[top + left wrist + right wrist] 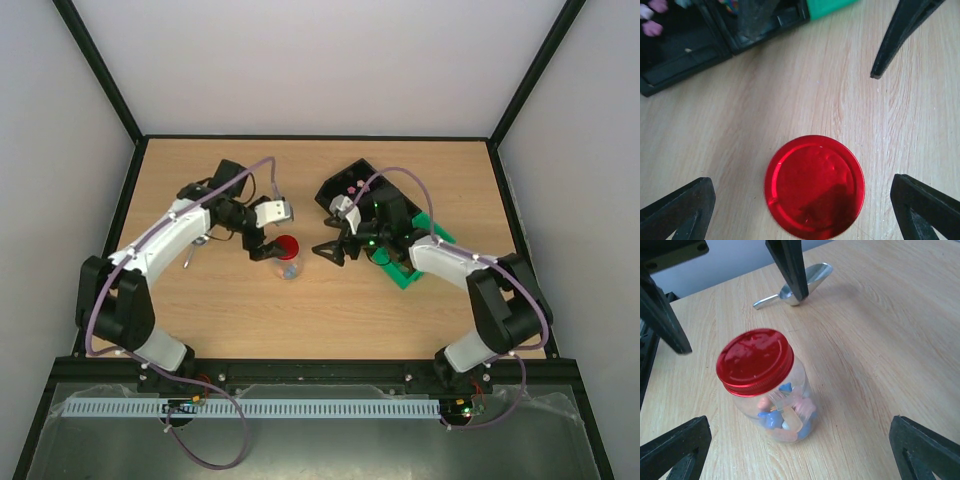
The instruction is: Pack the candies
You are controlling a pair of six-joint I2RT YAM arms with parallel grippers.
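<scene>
Right wrist view: clear jar (pixel 801 382), capped by red lid (pixel 755 361), stood upright holding candies (pixel 785 416); left gripper (pixel 264 249) and right gripper (pixel 331 252) both gaped wide, gripping nothing; scoop (pixel 818 275) lay beyond.

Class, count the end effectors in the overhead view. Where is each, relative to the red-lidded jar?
2. The left end effector sits just left of the jar, the right end effector just right; both open, neither hidden.

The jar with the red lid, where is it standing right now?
In the top view, the jar stands upright near the table's middle, between the left arm's fingers and the right arm's fingers.
</scene>
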